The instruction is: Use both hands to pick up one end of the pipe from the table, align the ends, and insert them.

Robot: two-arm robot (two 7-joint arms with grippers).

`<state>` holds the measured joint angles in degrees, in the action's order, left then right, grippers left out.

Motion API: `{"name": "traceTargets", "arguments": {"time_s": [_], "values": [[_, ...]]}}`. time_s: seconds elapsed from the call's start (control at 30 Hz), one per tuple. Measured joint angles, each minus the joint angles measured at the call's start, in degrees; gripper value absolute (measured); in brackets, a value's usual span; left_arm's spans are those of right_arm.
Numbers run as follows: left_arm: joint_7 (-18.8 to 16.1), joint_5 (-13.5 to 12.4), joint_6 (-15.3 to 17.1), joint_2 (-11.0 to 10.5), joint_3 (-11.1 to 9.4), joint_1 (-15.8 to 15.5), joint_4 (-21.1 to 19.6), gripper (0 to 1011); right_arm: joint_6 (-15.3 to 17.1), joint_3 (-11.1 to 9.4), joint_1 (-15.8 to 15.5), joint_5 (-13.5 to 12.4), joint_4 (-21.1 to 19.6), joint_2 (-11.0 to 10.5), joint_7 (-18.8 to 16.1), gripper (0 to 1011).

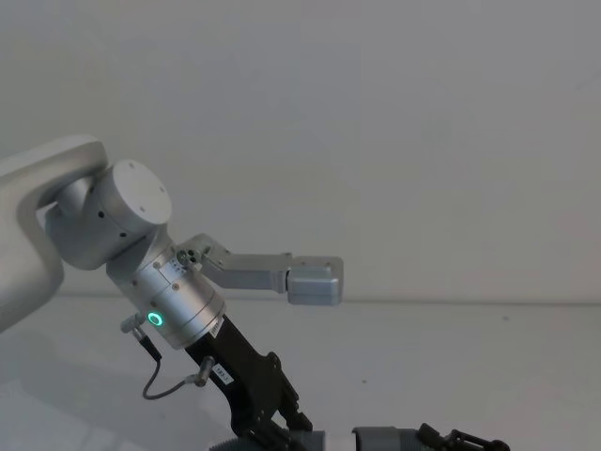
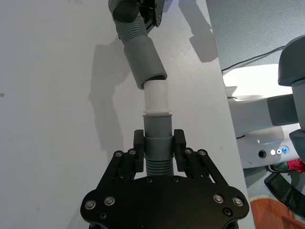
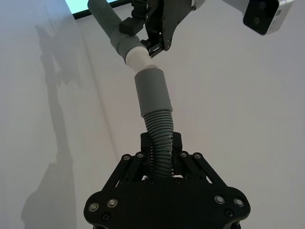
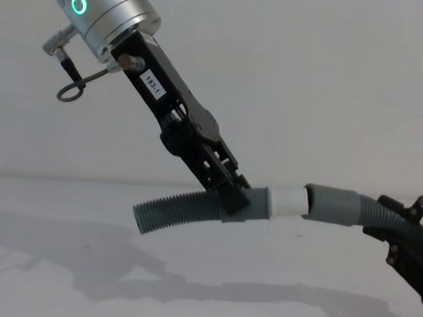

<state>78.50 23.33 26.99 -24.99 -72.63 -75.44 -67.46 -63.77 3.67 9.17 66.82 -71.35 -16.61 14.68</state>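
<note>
While both hose pieces hung in the air above the table, the left gripper was clamped on the grey collar of one piece, just behind its narrow white tip. The right gripper was closed around the ribbed body of the other piece, behind its wider socket cuff. The white tip met the mouth of the cuff, its very end just inside and most of its length still exposed.
</note>
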Motion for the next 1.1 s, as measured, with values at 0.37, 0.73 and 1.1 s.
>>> {"name": "traceTargets", "arguments": {"time_s": [0.37, 0.73, 1.1], "values": [[0.4, 0.2, 0.4, 0.6, -0.9, -0.7, 1.3, 332, -0.1, 0.6, -0.1, -0.9, -0.5, -0.4, -0.2, 212], [0.7, 0.3, 0.4, 1.3, -1.6, -1.5, 2.9, 332, -1.4, 1.4, -0.6, -0.4, -1.0, -1.0, 1.3, 212], [2.0, 0.5, -1.4, 2.6, -2.5, -2.4, 5.4, 332, -2.7, 2.2, -1.1, 0.4, -1.8, -1.6, 2.9, 212]]}}
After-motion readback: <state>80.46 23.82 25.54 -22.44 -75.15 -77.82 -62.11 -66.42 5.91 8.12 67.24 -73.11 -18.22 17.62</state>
